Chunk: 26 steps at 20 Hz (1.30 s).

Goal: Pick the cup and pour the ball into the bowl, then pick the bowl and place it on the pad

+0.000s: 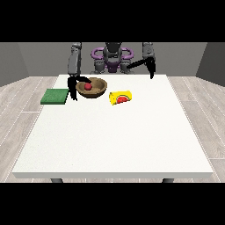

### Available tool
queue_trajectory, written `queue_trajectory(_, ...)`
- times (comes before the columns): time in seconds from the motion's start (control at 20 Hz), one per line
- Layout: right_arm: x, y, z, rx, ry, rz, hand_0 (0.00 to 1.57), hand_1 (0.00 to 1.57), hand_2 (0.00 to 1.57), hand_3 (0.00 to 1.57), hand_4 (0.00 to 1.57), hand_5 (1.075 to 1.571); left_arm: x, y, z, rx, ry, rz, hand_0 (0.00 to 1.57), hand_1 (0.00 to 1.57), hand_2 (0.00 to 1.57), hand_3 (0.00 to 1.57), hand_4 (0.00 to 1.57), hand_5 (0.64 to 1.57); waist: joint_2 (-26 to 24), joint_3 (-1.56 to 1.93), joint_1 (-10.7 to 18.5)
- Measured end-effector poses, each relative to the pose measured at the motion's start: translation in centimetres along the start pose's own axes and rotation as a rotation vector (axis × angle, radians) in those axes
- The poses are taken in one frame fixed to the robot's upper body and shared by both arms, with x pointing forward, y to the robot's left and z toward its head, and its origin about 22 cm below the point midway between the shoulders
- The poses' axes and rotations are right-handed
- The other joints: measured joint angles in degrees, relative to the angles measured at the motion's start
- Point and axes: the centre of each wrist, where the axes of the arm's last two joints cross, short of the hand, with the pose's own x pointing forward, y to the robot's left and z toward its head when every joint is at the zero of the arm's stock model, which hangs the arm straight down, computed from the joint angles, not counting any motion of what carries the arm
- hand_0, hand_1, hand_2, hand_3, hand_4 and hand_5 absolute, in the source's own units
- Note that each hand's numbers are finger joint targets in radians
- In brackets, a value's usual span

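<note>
The white surface spreads broad and bare toward the camera; the things on it all lie in its far part, near the robot. Nearest the camera among them is the yellow cup, tipped on its side with a red mark on its wall, just beside the bowl on the view's right and apart from it; the brown bowl sits upright with the red ball inside it; the green pad lies flat by the surface's edge at the view's left, near the bowl but not touching it.

The arm at the view's left hangs almost straight down from the shoulder; its hand is at the bowl's rim on the side facing the pad; one of its fingers curves over the far rim while another part reaches down beside the bowl's wall, so the hand is still open astride the rim.

The arm at the view's right is bent, forearm angled out and down; its hand hangs above the far edge, well apart from the cup; whether it is spread or curled cannot be told.
</note>
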Motion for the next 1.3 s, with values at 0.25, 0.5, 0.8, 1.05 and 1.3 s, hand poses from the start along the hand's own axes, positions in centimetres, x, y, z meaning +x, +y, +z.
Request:
queue_trajectory(0.25, -1.4, 3.0, -0.2, 0.001, 0.031, -0.021, 0.0, 0.0, 0.0, 0.0, 0.38, 1.55, -0.6, 1.1, 0.4, 0.007, 0.011, 0.001, 0.0, 0.0, 0.0, 0.0, 0.0, 1.566, -0.5, 0.54, -0.5)
queue_trajectory(0.5, -0.9, 1.4, -0.1, -0.066, 0.044, 0.092, 1.57, 1.57, 1.57, 1.57, 1.05, 1.551, -0.1, 2.0, 0.0, 0.009, -0.019, 0.007, 0.0, 0.0, 0.0, 0.0, 0.0, 1.568, 0.2, -0.4, 0.4)
queue_trajectory(0.8, -0.4, 1.3, -0.5, -0.13, 0.158, 0.202, 1.57, 1.57, 1.57, 1.57, 1.02, 1.555, -0.7, 2.7, 0.3, 0.008, 0.026, 0.023, 0.0, 0.0, 0.0, 0.0, 0.0, 1.57, -2.2, -0.11, 1.0)
queue_trajectory(1.05, 0.1, 3.1, -1.2, -0.115, 0.283, 0.269, 1.57, 1.57, 1.57, 1.57, 1.03, 1.558, -3.9, 5.2, 2.3, 0.068, 0.107, 0.015, 0.0, 0.0, 0.0, 0.0, 0.0, 1.57, -5.2, 0.63, -3.1)
queue_trajectory(1.3, 2.8, 4.2, -2.9, -0.09, 0.351, 0.26, 1.57, 1.57, 1.57, 1.57, 1.05, 1.553, -5.6, 6.6, 3.5, 0.103, 0.155, 0.012, 0.0, 0.0, 0.0, 0.0, 0.0, 1.57, -7.0, 0.91, -5.8)
